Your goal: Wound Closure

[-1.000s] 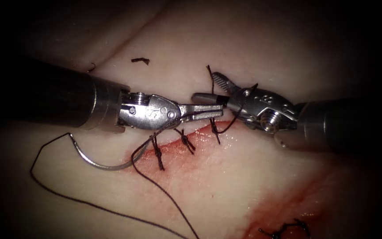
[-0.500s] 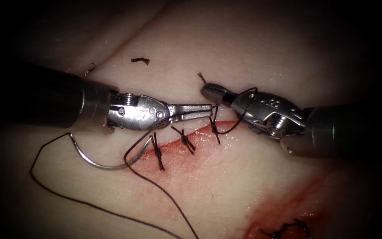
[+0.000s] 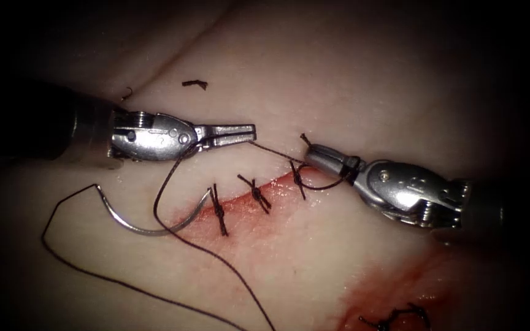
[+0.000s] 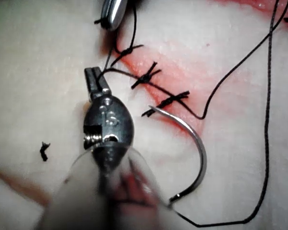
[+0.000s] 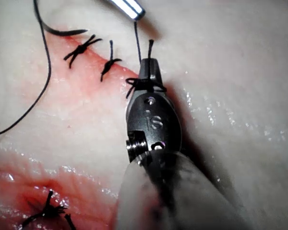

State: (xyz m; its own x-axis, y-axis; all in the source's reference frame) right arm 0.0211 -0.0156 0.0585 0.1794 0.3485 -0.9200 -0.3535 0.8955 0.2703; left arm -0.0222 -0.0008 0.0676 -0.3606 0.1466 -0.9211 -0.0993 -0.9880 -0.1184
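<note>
Now the left tool (image 3: 240, 133) had its jaws pressed together on the thread (image 3: 173, 178), and the right tool (image 3: 315, 156) had its jaws pinched on the short end of that thread, with a loop wrapped round its nose. A second before, the two tips were almost touching; they had since pulled apart, the left one toward 9 o'clock and the right one toward 4 o'clock, and the thread ran tight between them over the last knot.

No tool held the needle (image 3: 148, 228). It lay loose on the tissue (image 3: 351, 73), at about 8 o'clock from the cut (image 3: 259, 202), with its tip near the first stitch and not in the tissue.

Three stitches (image 3: 256, 194) crossed the cut, and the third one, nearest the right tool, looked like it was getting its knot. The long tail was not cut yet.

Red fluid (image 3: 394, 288) stained the tissue around the cut and at 5 o'clock, by an older knot (image 3: 394, 319). A cut end of thread (image 3: 195, 84) lay at 11 o'clock.
</note>
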